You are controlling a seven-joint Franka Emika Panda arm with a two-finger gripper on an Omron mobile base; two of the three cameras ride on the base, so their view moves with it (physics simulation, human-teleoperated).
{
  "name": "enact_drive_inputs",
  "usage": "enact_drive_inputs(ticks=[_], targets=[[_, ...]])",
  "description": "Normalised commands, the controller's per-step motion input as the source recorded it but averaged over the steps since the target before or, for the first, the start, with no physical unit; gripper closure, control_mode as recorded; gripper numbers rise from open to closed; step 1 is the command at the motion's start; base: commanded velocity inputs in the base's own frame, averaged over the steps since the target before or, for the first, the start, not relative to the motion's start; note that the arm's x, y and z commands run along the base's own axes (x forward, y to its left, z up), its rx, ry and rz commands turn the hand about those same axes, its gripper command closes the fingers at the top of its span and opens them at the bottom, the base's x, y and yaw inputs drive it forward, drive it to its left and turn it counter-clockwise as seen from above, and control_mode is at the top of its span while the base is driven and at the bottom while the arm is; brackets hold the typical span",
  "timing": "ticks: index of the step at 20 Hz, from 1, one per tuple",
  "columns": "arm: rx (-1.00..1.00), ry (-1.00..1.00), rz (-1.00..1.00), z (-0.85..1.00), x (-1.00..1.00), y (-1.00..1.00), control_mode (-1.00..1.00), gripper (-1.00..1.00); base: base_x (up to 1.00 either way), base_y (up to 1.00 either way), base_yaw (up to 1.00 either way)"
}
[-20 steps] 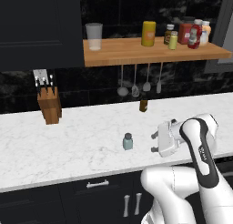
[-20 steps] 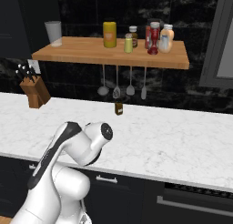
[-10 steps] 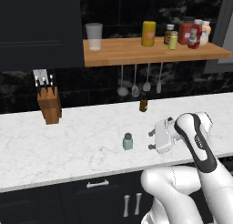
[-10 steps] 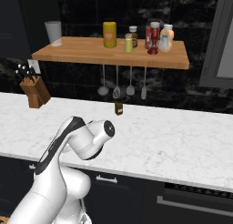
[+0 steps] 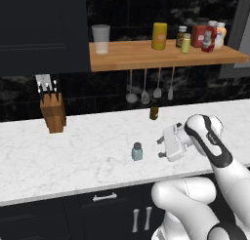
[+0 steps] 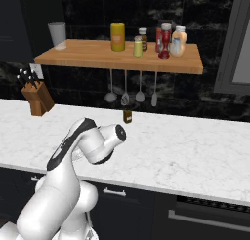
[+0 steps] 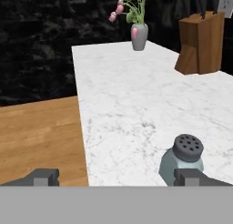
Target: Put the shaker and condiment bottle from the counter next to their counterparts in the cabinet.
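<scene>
Gripper: the white two-finger gripper [image 5: 160,147] is turned sideways low over the white marble counter [image 5: 83,151], its dark finger tips [image 7: 43,176] spread wide with nothing between them.
Shaker: the small pale blue-green shaker with a grey perforated cap [image 5: 137,151] stands upright on the counter just ahead of the finger tips, long axis vertical, cap up; in the hand view [image 7: 184,157] it sits close by one tip, off the line between them.
Around it: bare marble lies between gripper and shaker. Well past the shaker stands a wooden knife block [image 5: 52,113] against the black wall, and farther along, a grey vase of pink flowers [image 7: 139,35].
Behind the gripper: a slim dark brown bottle [image 5: 154,111] stands at the back of the counter, below hanging metal utensils [image 5: 144,89].
Cabinet: the light-brown wooden shelf [image 5: 161,57] lies well above the gripper, carrying a clear glass cup [image 5: 101,38], a tall yellow canister [image 5: 159,35] and a cluster of small jars and bottles [image 5: 201,36].
Condiment bottle: cannot tell which one it is.
</scene>
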Motion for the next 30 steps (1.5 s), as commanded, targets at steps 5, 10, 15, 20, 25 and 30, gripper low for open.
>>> enact_drive_inputs(ticks=[5,10,15,20,25,30], targets=[[0.00,0.00,0.04,-0.09,0.00,0.00,-1.00,-1.00,0.00,0.00,0.00],[0.00,0.00,0.00,-0.11,0.00,0.00,-1.00,-1.00,0.00,0.00,0.00],[0.00,0.00,0.00,-0.11,0.01,0.07,-1.00,-1.00,0.00,0.00,0.00],[0.00,0.00,0.00,-0.10,0.01,0.14,-1.00,-1.00,0.00,0.00,0.00],[0.00,-0.01,0.00,-0.05,0.02,0.07,-1.00,-1.00,0.00,0.00,0.00],[0.00,0.00,0.00,-0.07,0.20,0.01,-1.00,-1.00,0.00,0.00,0.00]])
